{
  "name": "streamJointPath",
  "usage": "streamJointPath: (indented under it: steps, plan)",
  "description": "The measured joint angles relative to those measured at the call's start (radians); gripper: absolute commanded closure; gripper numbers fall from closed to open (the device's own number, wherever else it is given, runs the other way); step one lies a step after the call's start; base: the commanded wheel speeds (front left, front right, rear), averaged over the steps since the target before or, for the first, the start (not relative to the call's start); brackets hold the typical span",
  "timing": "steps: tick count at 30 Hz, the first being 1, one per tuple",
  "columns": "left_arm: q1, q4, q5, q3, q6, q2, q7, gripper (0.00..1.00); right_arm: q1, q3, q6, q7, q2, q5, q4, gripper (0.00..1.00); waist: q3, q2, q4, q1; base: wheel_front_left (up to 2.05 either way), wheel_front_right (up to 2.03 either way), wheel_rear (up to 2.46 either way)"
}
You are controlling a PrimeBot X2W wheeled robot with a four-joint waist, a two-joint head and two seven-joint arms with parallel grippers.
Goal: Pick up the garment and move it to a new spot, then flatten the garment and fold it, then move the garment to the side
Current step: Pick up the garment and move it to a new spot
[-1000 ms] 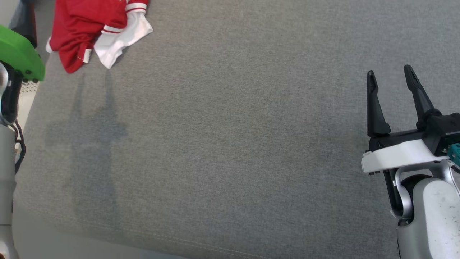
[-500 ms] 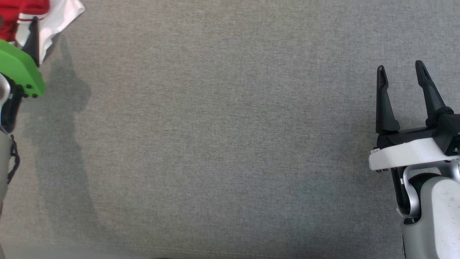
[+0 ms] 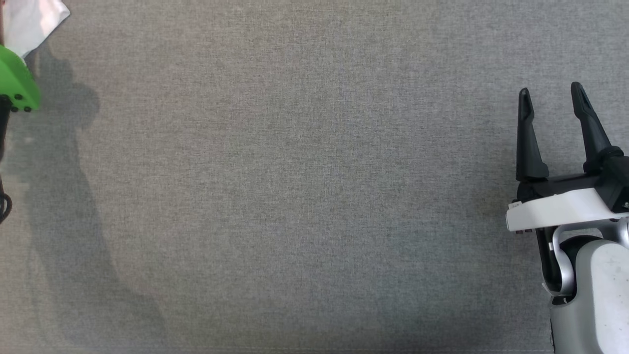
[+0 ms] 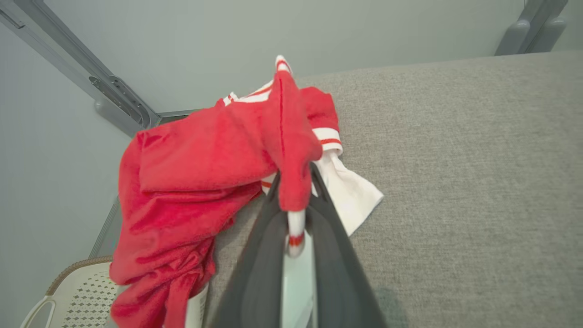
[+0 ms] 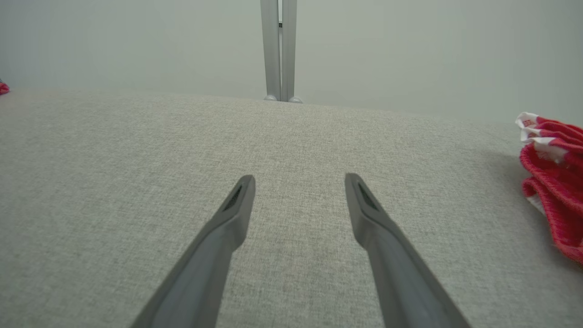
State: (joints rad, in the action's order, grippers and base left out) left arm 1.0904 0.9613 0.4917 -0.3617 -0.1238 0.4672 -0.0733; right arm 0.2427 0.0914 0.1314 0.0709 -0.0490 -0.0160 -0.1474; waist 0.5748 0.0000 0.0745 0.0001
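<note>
The garment (image 4: pixel 205 159) is red with white, red-striped trim and a white panel. It hangs bunched over the left edge of the grey fabric surface (image 4: pixel 455 159). My left gripper (image 4: pixel 296 191) is shut on a red fold of it, and a striped cuff dangles between the dark fingers (image 4: pixel 259 255). In the head view a white corner of the garment (image 3: pixel 32 22) shows at the top left, above the green cover of my left arm (image 3: pixel 14 81). My right gripper (image 3: pixel 550 96) stands open over bare fabric at the right, and the right wrist view shows nothing between the right gripper's (image 5: pixel 298 182) fingers.
A white perforated basket (image 4: pixel 68 291) stands below the surface's left edge. Grey metal frame posts (image 4: pixel 114 91) (image 5: pixel 278 50) rise against the pale wall behind. A red and white knitted cloth (image 5: pixel 553 182) lies at the right edge of the right wrist view.
The head camera has shifted, so the garment has slid to the picture's top left corner. My left gripper reached the garment and shut on it. The right gripper stays open.
</note>
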Motion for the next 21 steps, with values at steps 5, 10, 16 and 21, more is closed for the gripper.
streamJointPath:
  steps: [5,10,16,21]
  plan:
    - [0.035,0.006,-0.011,-0.015,0.000,0.006,-0.057,1.00,0.002,-0.004,0.000,0.028,0.000,0.022,0.049,0.00,-0.042,0.0000,0.003,0.0000,0.00,0.00,0.00]
    - [0.065,-0.027,-0.011,-0.039,-0.001,0.003,-0.076,1.00,0.003,-0.013,0.000,0.059,0.000,0.047,0.113,0.00,-0.107,0.0000,0.003,0.0000,0.00,0.00,0.00]
    - [0.088,-0.109,-0.008,-0.100,-0.003,-0.028,-0.076,1.00,-0.017,-0.033,0.000,0.097,0.000,0.089,0.197,0.00,-0.210,0.0000,-0.008,0.0000,0.00,0.00,0.00]
    - [0.136,-0.225,0.033,-0.159,-0.004,-0.089,-0.051,1.00,-0.059,-0.048,0.000,0.127,0.000,0.131,0.273,0.00,-0.322,0.0000,-0.038,-0.0001,0.00,0.00,0.00]
